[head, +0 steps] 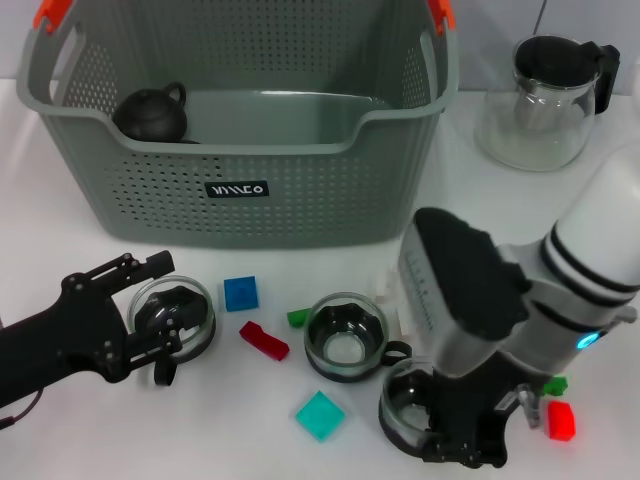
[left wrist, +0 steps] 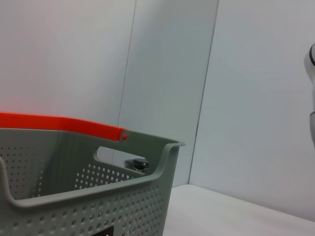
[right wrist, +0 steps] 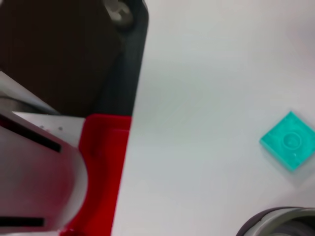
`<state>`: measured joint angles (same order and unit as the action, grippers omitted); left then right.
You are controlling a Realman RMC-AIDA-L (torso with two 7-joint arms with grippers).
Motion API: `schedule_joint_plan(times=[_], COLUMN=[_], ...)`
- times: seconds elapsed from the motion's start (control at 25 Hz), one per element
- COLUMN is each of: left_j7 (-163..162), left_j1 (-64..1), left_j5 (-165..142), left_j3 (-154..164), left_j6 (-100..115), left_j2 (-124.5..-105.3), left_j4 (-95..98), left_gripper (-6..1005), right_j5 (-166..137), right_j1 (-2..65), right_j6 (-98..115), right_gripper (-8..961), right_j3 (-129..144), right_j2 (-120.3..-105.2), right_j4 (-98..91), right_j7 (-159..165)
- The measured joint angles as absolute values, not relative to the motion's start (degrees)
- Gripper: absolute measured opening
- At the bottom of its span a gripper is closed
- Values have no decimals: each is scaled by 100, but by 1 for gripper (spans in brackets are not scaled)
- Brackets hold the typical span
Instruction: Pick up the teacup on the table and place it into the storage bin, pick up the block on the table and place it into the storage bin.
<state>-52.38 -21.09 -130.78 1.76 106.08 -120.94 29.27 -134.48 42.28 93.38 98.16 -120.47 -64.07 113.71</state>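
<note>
Teacups first: three small glass teacups with dark liners are on the white worktop [head: 60,240], none in the bin yet. Nearest one [head: 408,412] sits right under the right pincer [head: 470,445]; can't tell if its fingers are spread or pressed together, the wrist housing blocks them. Right wrist view shows a large red object beyond the worktop's edge and the teal square block [right wrist: 290,140] well apart on the worktop.

Left pincer [head: 150,325] is well above the left teacup [head: 172,318], fingers spread but not around it, not visibly clamped.

Middle teacup [head: 345,337] is untouched. Loose blocks around it: blue square [head: 240,293], red bar [head: 264,340], small green piece [head: 297,318], another red block [head: 561,421] by the right arm.

Farther back, the grey-green perforated storage bin [head: 240,190] holds only a dark round teapot [head: 152,113]. Clear glass jug with black lid [head: 548,100] stands beside the bin, not part of the job.

Progress, my read: both picks are pending, nothing is placed.
</note>
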Motion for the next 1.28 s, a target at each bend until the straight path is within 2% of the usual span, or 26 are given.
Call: schedule_joint_plan(times=[0.16,0.6,0.8,0.92,1.12,1.28], left_j7=[-5238,-5238,-5238,-5238,-5238,-5238], left_j1=[-2109,-2142,-2164,-2176,-2174,-2205], left_j5=[-13078,-13078,-13076,-13073,-13070,-13061], left_j3=[176,176,176,175,176,176], left_j6=[10608,10608,10608,10609,10609,10602], left_j2=[-12089,-12085,-12093,-12097,-12103,-12103], left_j4=[2927,2927,2927,2927,2920,2831], left_gripper=[718,719,719,719,719,719], right_j5=[-13399,-11626,-10677,-10546,-11247,-12306], right_j1=[4206,4152,4135,4197,4768,5660], right_j6=[9848,10785,9988,8909,7293,6421], right_gripper=[73,59,60,60,59,59], right_j3=[9148,5472,5099,5220,5933,6265], right_j2=[-12026,-11952,-12025,-12017,-11974,-12011], right_j4=[-6574,-7070,-7079,-7078,-6741,-5891], right_j7=[11281,10809,11007,11415,12124,12680])
